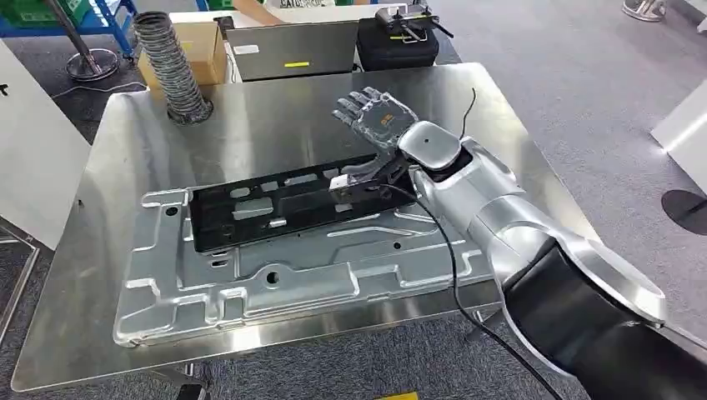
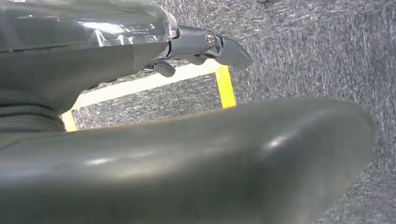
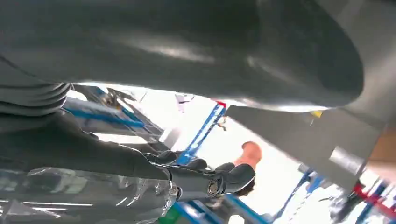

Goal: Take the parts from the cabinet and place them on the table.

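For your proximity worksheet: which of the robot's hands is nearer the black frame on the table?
Right. The right hand hovers open above the black frame's end; the left hand hangs over carpet.

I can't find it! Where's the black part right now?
In the head view, the black part lies on the silver panel on the table, just below the right hand.

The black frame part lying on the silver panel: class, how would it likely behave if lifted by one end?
The black frame part looks long, thin and full of cut-outs, so it probably flexes or sags. It seems light for its length. Resting on the smooth silver panel, it may slide when nudged.
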`<state>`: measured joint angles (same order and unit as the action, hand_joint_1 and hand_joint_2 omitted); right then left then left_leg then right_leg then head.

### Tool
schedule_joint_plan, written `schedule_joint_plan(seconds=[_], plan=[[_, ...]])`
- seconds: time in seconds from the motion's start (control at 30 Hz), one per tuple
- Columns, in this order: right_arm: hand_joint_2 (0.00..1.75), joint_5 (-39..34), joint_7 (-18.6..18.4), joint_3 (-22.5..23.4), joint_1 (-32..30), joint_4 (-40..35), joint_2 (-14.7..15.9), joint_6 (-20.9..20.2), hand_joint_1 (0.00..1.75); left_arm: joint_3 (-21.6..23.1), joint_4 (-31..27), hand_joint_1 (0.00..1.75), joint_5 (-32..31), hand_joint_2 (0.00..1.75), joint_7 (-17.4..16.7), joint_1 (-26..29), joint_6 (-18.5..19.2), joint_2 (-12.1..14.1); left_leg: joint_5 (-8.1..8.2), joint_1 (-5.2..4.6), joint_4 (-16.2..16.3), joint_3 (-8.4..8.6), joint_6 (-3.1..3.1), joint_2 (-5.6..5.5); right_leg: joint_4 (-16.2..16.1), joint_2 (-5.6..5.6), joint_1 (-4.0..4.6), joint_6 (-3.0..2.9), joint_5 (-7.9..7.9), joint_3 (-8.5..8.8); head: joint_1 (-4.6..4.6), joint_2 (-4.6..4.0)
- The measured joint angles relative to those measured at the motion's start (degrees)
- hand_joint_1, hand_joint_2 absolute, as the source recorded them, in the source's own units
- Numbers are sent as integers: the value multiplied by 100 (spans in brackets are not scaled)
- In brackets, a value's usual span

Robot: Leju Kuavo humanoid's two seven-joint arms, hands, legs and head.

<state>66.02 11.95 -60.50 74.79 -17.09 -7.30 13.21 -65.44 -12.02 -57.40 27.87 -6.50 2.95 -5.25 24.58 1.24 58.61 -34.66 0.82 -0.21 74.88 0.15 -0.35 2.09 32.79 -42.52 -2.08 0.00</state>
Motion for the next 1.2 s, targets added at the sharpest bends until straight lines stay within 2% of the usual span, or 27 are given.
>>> schedule_joint_plan(seconds=[0.03,0.07,0.1,0.17,0.2,0.27,0.33,0.37,0.4,0.43,0.5,0.53,0.57,0.6,0.67,0.7,0.73,0.83,0.87,0.9,0.93,1.0,1.03,1.07,1.1,1.17,1.2], plan=[[0,-129,-37,88,-49,-4,20,133,0,0,0,0,0,0,0,4,-2,0,1,0,1,1,2,-2,201,0,-4,3,11,-106,-4,0],[0,-212,-59,168,-77,-4,46,244,0,0,0,0,2,0,0,6,-2,0,2,0,1,5,3,-10,93,0,-7,-7,-118,-72,-2,0],[0,-319,-79,241,-87,-9,52,356,0,0,0,0,2,0,4,13,-2,-2,3,-2,2,10,3,-16,-246,0,-3,-31,-335,89,-2,0],[0,-921,-70,547,-101,-87,109,1031,0,0,0,0,22,0,30,13,-2,-9,5,-12,1,16,-3,-22,-1411,1,27,-138,-870,631,-2,0],[0,-1407,84,804,-139,-174,155,1534,0,0,0,0,33,0,50,21,-2,-22,5,-24,-3,3,-17,-21,-1658,1,61,-175,-819,755,4,0],[0,-2616,819,1632,-376,-585,208,2385,0,-2,0,0,79,0,98,34,-2,-31,5,-19,-12,6,-79,-21,-1681,-11,99,-202,-847,742,7,0],[0,-3753,1782,2781,-832,-1457,338,2580,0,-13,0,0,131,0,192,75,26,-37,-5,-9,-69,56,-145,-31,-1741,-19,109,-257,-855,784,-7,2],[0,-4160,2034,3247,-1099,-1954,393,2605,0,-28,0,0,171,0,227,101,44,-35,45,-12,-47,44,-162,-30,-1847,-53,29,-279,-903,855,26,0],[0,-4481,2182,3612,-1366,-2485,477,2642,0,-42,0,0,188,0,265,126,50,-35,169,-21,96,6,-175,-13,-1894,-69,38,-307,-912,892,33,0],[0,-4706,2294,3920,-1674,-3056,604,2666,0,-48,0,0,225,0,284,141,52,-35,389,-22,436,-138,-174,-16,-1897,-111,45,-324,-908,905,59,0],[0,-4871,2530,4569,-2570,-4389,837,2681,0,-94,0,0,286,0,330,215,68,-39,834,-5,1395,-555,-202,-10,-1896,-159,68,-351,-881,921,55,0],[0,-4873,2638,4878,-2998,-4997,885,2681,0,-118,0,0,308,0,354,257,70,-39,895,-4,1679,-681,-214,-8,-1888,-158,72,-350,-874,920,65,0],[0,-4880,2714,5148,-3405,-5524,905,2681,0,-148,0,0,343,0,367,285,70,-39,812,-4,1654,-665,-216,-8,-1880,-152,70,-343,-862,925,66,0],[0,-4895,2748,5371,-3804,-5976,914,2681,0,-185,0,0,367,0,378,295,70,-39,622,-4,1377,-526,-216,-8,-1866,-137,64,-324,-845,935,66,0],[0,-4897,2789,5876,-4577,-7066,918,2681,0,-227,0,0,404,0,385,302,70,-37,126,-3,365,3,-188,-13,-1805,-132,54,-279,-777,965,66,0],[0,-4897,2794,6097,-4928,-7535,918,2679,0,-253,0,0,409,0,385,313,70,-37,156,-4,65,163,-151,-41,-1763,-129,55,-250,-743,947,63,0],[0,-4897,2796,6260,-5240,-7879,918,2679,0,-282,0,0,424,0,389,312,72,-37,196,-25,-34,204,-130,-38,-1702,-106,85,-213,-723,903,61,0],[0,-4928,2796,6610,-6064,-8740,918,2664,0,-339,0,0,470,0,372,322,66,-37,196,-61,-12,191,-37,-28,-1725,-93,58,-128,-740,909,59,0],[0,-4913,2794,6723,-6312,-8995,922,2664,0,-348,0,0,483,0,372,322,63,-42,161,-21,-68,221,13,-22,-1708,-76,52,-88,-704,910,66,0],[0,-4882,2794,6819,-6504,-9179,922,2664,0,-367,0,0,503,0,374,319,55,-42,148,-15,-88,234,37,-10,-1574,-54,31,-50,-580,872,38,0],[0,-4878,2794,6895,-6671,-9312,922,2666,0,-389,0,0,490,0,374,308,48,-42,142,-15,-88,229,56,1,-1252,-44,20,-20,-368,726,35,0],[0,-4915,2794,7044,-7161,-9548,913,2668,0,-477,0,0,452,0,374,303,33,-42,123,-16,-78,216,74,8,-325,-40,-11,31,74,312,37,0],[0,-4948,2791,7119,-7405,-9646,905,2670,0,-507,0,0,439,0,372,307,24,-39,123,-16,-73,206,75,7,8,-38,-27,47,206,167,37,0],[0,-4998,2791,7193,-7582,-9729,889,2668,0,-533,0,0,439,0,367,320,15,-39,121,-16,-62,194,71,7,89,-38,-46,55,190,138,35,0],[0,-5035,2791,7245,-7683,-9785,863,2668,0,-564,0,0,437,0,358,329,15,-39,119,-16,-50,180,66,16,-140,-38,-60,58,33,261,37,0],[0,-5033,2791,7311,-7898,-9910,819,2668,0,-619,0,0,437,0,358,318,15,-39,112,-14,-34,165,50,30,-1139,-41,-87,48,-414,822,39,0],[0,-5031,2791,7361,-8039,-9982,784,2670,0,-625,0,0,437,0,365,314,18,-39,104,-16,-33,169,30,28,-1610,-43,-96,30,-543,1113,37,0]])
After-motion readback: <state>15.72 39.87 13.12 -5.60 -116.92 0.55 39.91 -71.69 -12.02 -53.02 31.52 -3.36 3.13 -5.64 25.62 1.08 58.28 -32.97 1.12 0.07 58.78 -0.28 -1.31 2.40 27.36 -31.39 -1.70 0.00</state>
